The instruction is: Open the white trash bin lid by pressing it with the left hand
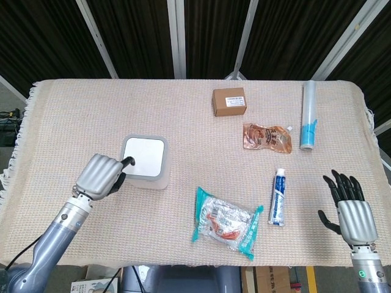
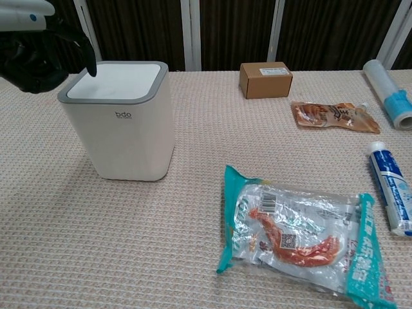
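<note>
The white trash bin (image 1: 145, 162) (image 2: 122, 125) stands at the table's left-centre, its grey-rimmed lid (image 2: 114, 80) lying flat and closed. My left hand (image 1: 101, 175) (image 2: 40, 53) hovers at the bin's left edge with its fingers curled in and one fingertip (image 2: 92, 68) pointing down just above the lid's left rim. Whether it touches the lid I cannot tell. My right hand (image 1: 351, 207) hovers over the table's right front edge, fingers spread, holding nothing.
A sealed snack packet (image 1: 226, 223) lies right of the bin, a toothpaste tube (image 1: 278, 196) beyond it. A brown box (image 1: 229, 101), an orange pouch (image 1: 267, 137) and a plastic-wrap roll (image 1: 309, 116) lie at the back right.
</note>
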Robot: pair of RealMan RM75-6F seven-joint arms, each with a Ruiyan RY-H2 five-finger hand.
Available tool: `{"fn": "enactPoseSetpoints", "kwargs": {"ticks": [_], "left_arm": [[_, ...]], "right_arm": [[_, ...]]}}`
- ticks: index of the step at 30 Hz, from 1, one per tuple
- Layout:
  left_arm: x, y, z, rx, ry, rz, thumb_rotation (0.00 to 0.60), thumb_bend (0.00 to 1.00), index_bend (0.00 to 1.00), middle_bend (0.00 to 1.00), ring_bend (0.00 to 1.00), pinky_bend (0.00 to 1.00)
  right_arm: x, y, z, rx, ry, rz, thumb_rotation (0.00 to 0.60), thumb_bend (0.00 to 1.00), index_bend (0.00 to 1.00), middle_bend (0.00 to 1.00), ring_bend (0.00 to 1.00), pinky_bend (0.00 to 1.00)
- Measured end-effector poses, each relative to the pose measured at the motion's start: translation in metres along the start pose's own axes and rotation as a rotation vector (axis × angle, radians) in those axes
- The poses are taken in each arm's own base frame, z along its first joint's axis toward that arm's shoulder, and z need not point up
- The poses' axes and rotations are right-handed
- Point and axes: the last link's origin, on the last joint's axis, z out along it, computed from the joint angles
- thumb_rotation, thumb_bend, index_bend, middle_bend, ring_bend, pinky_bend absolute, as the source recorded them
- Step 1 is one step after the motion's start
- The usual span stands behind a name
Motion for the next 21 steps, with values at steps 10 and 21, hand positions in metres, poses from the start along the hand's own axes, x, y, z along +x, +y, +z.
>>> {"fn": "enactPoseSetpoints", "kwargs": {"ticks": [10,21], "left_arm": [[-0.008,0.008,0.006,-0.001,-0.022,0.014,0.6,0.76,0.4,0.9,0.72,0.7],[-0.017,0.011,0.009,0.006,-0.065,0.059,0.6,0.75,0.4,0.9,0.72,0.7]], "right_arm": [[0.003,0.002,0.0,-0.006,0.012,0.006,0.6,0.3,0.13,0.02,0.03,0.04],[0.004,0.003,0.0,-0.007,0.013,0.014,0.6,0.3,0.13,0.02,0.03,0.04]]}}
